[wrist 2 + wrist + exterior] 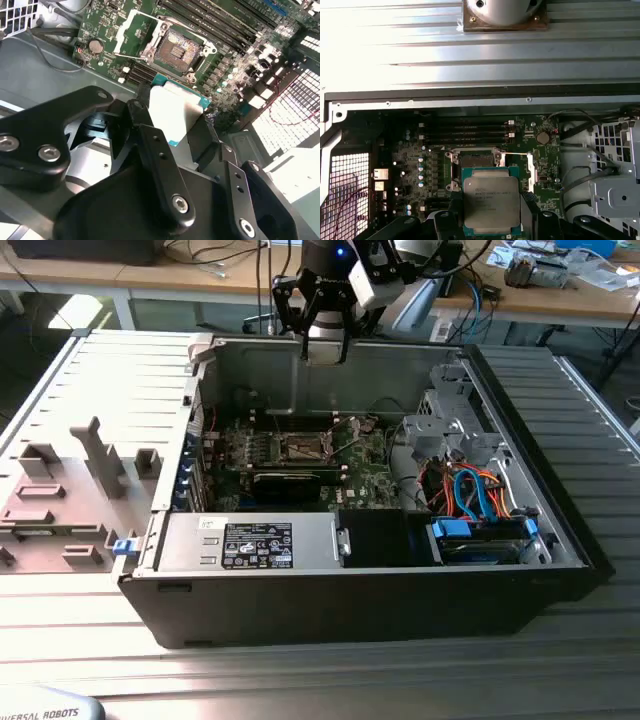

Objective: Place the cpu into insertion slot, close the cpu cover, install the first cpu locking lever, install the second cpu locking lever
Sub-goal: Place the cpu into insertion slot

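Note:
My gripper (325, 352) hangs above the open computer case, near its far wall, shut on the cpu (325, 343). In the first wrist view the cpu (491, 202) shows its silvery-grey top, flat between the black fingers (447, 222). In the second wrist view its pale face (175, 112) shows, clamped at two sides. The insertion slot (303, 448) (177, 50) (472, 161) lies bare on the green motherboard below, a dark square with a metal rim. The cpu cover (122, 35) (532, 170) stands swung open beside the slot.
Long black memory slots (215, 20) run beside the socket. A black card (290, 480), the power supply (250, 540), bundled orange and blue cables (480, 495) and a metal drive cage (450, 420) crowd the case. A grey fixture tray (70, 490) lies at the exterior view's left.

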Controlling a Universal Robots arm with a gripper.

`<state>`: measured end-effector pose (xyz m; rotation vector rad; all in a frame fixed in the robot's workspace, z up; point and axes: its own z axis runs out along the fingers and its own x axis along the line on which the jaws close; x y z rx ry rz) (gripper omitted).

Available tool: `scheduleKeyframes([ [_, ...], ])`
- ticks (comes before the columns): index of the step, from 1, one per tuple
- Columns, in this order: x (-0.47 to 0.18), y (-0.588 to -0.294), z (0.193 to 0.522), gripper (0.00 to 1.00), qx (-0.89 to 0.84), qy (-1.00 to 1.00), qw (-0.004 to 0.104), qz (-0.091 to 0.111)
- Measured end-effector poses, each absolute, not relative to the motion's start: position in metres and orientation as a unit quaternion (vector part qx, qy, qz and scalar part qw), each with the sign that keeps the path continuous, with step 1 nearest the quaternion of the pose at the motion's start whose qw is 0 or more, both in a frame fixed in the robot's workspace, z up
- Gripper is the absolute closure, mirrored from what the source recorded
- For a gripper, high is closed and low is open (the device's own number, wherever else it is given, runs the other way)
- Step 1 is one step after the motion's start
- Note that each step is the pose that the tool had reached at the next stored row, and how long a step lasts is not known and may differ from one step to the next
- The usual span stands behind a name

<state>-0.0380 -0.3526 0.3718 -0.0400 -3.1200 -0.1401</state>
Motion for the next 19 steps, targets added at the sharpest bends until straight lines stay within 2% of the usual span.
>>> scheduleKeyframes([
  [19, -0.038, -0.3526, 0.3668, 0.46, -0.013, -0.999, 0.009, -0.045],
])
